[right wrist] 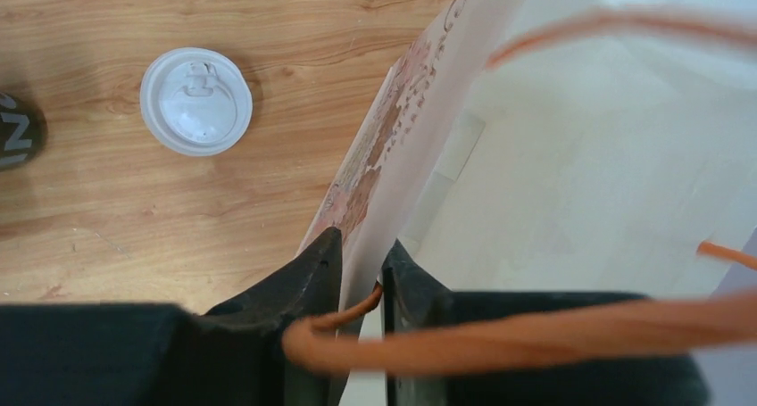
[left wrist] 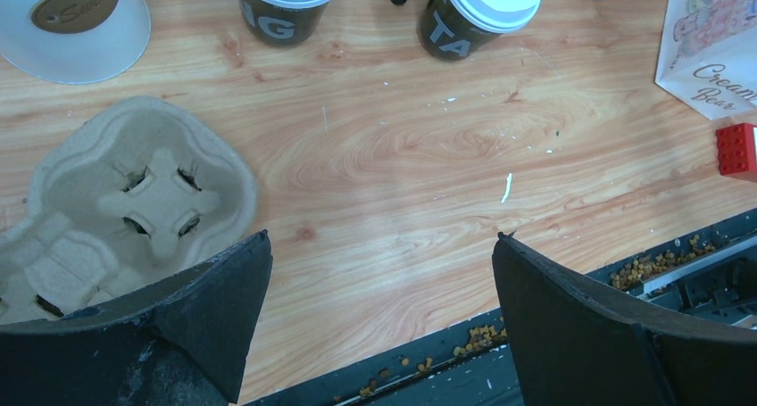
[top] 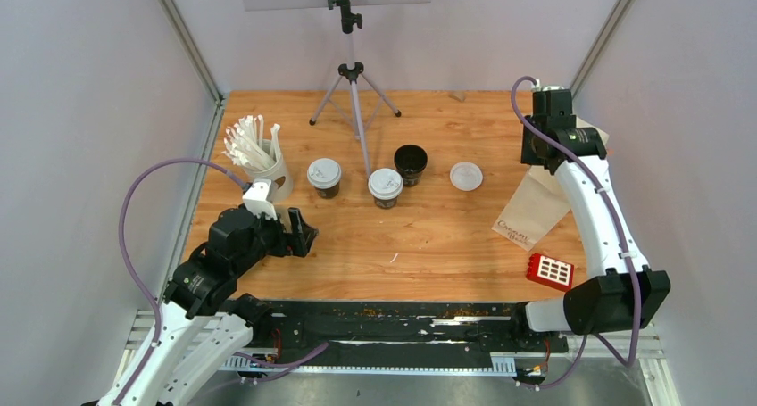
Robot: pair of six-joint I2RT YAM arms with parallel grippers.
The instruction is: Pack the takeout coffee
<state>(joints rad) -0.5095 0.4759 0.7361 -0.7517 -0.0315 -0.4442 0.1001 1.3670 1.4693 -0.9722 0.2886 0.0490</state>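
Two black coffee cups with white lids (top: pixel 324 178) (top: pixel 386 187) stand mid-table, with an open black cup (top: pixel 411 162) behind them and a loose white lid (top: pixel 466 176) to its right. The left wrist view shows the two lidded cups (left wrist: pixel 286 4) (left wrist: pixel 482 9) and the brown pulp carrier tray (left wrist: pixel 134 201), which lies beside the left finger. My left gripper (top: pixel 299 232) (left wrist: pixel 382 238) is open and empty over bare wood. My right gripper (top: pixel 546 163) (right wrist: pixel 361 245) is closing on the top edge of a white paper bag (top: pixel 536 205) (right wrist: pixel 580 156). The loose lid (right wrist: pixel 196 101) lies left of the bag.
A white cup of straws (top: pixel 259 161) stands at the back left, also in the left wrist view (left wrist: pixel 76 22). A camera tripod (top: pixel 354 94) stands at the back middle. A red block (top: pixel 550 270) (left wrist: pixel 736 149) lies near the front right. The bag's orange handle (right wrist: pixel 536 335) loops across my right fingers.
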